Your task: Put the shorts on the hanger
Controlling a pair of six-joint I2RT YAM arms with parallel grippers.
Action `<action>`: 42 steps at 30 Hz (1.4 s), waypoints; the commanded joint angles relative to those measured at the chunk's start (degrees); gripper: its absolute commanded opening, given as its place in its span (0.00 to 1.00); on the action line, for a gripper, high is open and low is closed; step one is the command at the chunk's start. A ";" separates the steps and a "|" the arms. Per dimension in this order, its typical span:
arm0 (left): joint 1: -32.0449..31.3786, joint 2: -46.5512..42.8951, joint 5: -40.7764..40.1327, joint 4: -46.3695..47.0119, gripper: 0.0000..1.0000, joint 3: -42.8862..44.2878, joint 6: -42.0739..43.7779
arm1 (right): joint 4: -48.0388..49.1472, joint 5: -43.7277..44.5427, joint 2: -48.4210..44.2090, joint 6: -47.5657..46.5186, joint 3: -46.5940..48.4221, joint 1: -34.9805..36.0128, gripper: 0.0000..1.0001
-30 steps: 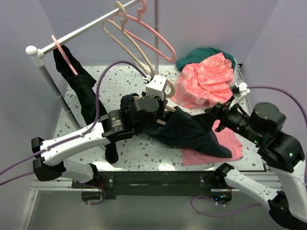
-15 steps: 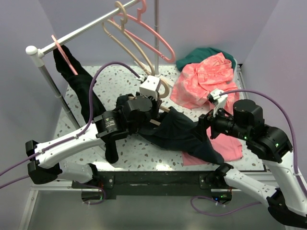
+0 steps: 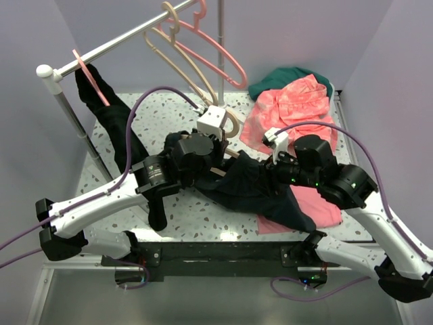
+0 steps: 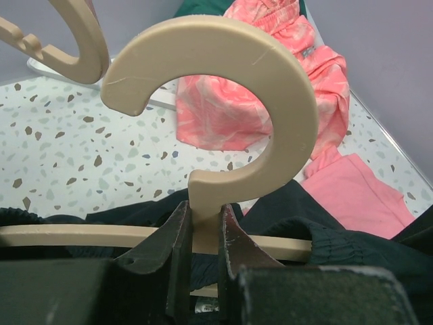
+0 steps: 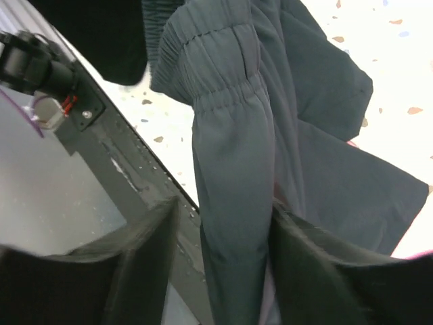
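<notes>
The beige hanger is held well above the table, and my left gripper is shut on its neck just below the hook. Its hook shows beside the wrist camera in the top view. The dark navy shorts are draped over the hanger's bar and spread right onto the table. A bunched fold of the shorts runs between the fingers of my right gripper. Its jaws stand apart, with a gap on one side. In the top view my right gripper is at the shorts' right side.
A metal rail at the back left carries a second beige hanger, a pink hanger and a long black garment. A coral cloth lies over a teal cloth. A pink folded cloth lies under the shorts.
My right arm has swung left from the table's right side, and its gripper now straddles the shorts. My left gripper shifted slightly left with the hanger, then held still.
</notes>
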 commanded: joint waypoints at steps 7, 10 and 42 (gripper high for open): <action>1.84 -0.11 4.29 6.07 0.00 -0.04 0.67 | 5.32 6.10 -2.71 -0.67 -2.76 0.87 0.00; 2.02 -0.19 5.70 5.98 0.05 -0.22 0.67 | 7.34 5.93 -4.21 -0.67 -3.20 0.96 0.00; 0.53 -23.84 37.53 10.28 0.82 -30.80 2.34 | 15.44 6.72 15.64 -1.99 17.44 0.96 0.00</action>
